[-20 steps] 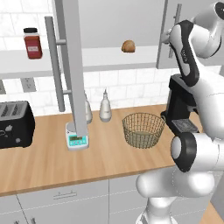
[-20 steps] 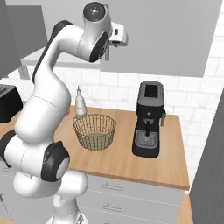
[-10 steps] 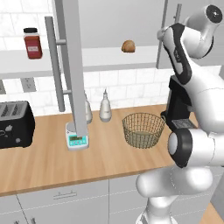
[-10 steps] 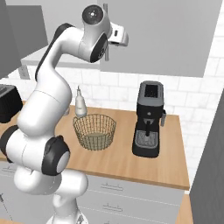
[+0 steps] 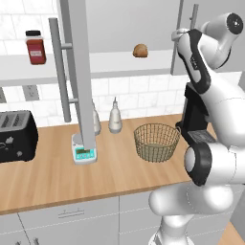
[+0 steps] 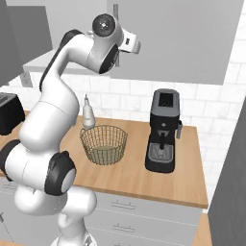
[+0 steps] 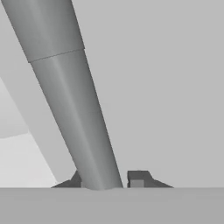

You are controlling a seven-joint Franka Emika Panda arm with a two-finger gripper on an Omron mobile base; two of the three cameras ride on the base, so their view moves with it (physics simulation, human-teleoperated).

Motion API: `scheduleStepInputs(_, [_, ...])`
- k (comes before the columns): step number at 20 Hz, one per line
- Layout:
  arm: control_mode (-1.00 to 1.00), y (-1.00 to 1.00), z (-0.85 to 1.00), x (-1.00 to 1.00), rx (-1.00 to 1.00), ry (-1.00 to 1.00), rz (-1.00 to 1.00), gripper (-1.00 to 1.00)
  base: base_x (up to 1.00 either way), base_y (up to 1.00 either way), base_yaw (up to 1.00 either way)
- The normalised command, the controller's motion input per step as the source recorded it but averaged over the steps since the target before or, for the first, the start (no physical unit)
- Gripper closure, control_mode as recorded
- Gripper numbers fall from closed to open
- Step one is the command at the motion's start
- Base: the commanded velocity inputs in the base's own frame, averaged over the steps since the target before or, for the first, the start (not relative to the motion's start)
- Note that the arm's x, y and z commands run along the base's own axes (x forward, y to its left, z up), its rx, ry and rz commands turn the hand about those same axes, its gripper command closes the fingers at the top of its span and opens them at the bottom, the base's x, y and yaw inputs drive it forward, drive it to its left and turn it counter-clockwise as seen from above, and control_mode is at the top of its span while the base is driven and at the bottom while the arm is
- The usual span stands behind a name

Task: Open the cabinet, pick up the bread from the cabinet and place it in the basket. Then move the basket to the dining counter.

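bread [image 5: 140, 50] sits on the open cabinet [image 5: 119, 64] shelf; basket [image 5: 156, 142] holds nothing.

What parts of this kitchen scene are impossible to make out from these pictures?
- In the left base view, the gripper at the right door's handle is hidden behind the arm's own wrist.
- In the hand view, the handle is cut off at the top edge, so its ends cannot be seen.
- The label on the red jar is too small to read.
- In the right base view, the toaster is cut by the left edge.
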Motion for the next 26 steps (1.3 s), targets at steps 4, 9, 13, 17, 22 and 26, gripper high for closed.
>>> scheduleStepInputs(4, [-1.00,0.14,0.00,0.09,0.06,-0.03,0.00,1.00,0.00,0.00,0.00])
scheduleStepInputs(9, [-1.00,-0.39,0.04,-0.41,0.04,0.00,0.00,1.00,0.00,0.00,0.00])
scheduleStepInputs(13, [-1.00,-0.83,0.07,-1.00,0.08,0.00,0.00,1.00,0.00,0.00,0.00])
scheduleStepInputs(17, [-1.00,-0.92,0.16,-1.00,0.10,0.00,0.00,1.00,0.00,0.00,0.00])
scheduleStepInputs(22, [-1.00,-0.98,0.16,-1.00,0.13,0.00,0.00,1.00,0.00,0.00,0.00])
scheduleStepInputs(26, [-1.00,-1.00,0.27,-1.00,0.11,0.00,0.00,1.00,0.00,0.00,0.00])
